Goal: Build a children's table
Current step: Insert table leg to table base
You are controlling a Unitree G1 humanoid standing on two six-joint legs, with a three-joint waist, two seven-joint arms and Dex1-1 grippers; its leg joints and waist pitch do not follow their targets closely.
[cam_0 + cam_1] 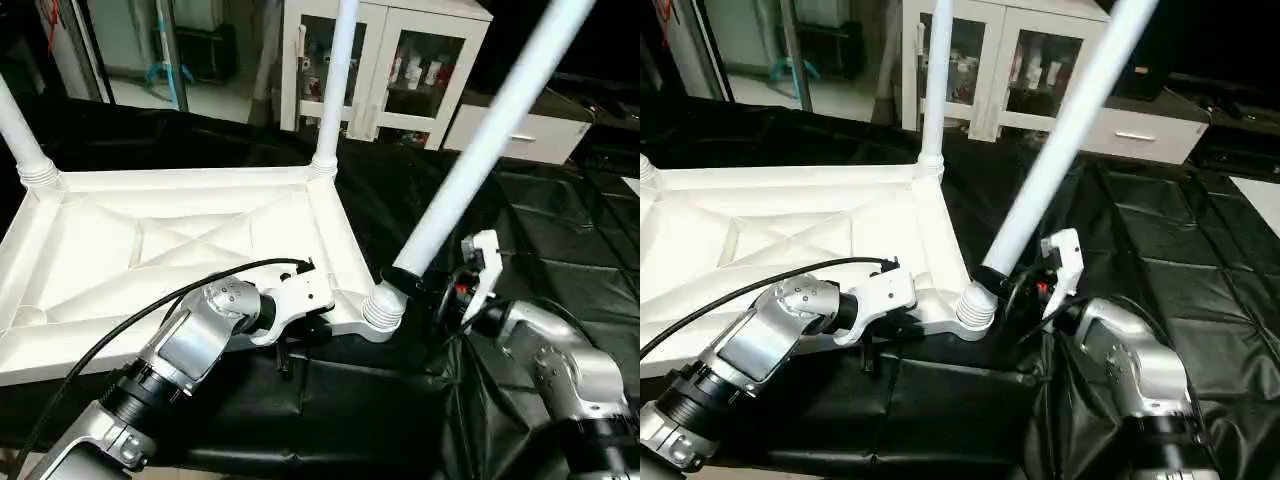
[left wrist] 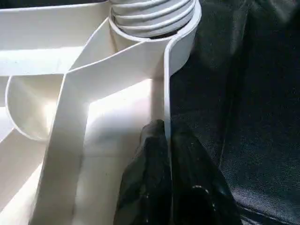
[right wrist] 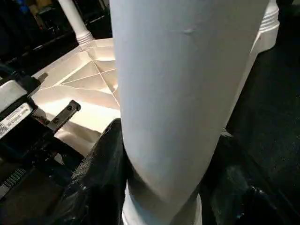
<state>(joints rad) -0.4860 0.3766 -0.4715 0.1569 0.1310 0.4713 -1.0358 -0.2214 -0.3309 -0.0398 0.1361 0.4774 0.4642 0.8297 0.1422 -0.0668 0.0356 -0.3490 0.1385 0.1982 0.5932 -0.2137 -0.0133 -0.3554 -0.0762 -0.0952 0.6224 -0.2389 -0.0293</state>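
Upturned tabletop (image 1: 150, 250) laid on black-draped worktable (image 1: 560, 260), its near rim pinched between closed left gripper (image 2: 166, 140) fingers, tilted leg (image 1: 480, 150) clamped by right gripper (image 3: 161, 154) just above corner socket (image 1: 380, 308), two legs upright beyond.

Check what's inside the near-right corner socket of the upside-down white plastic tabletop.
The ribbed end of a tilted white tube leg sits in the socket, gripped low by the right gripper. How deep it is seated is hidden by the socket wall.
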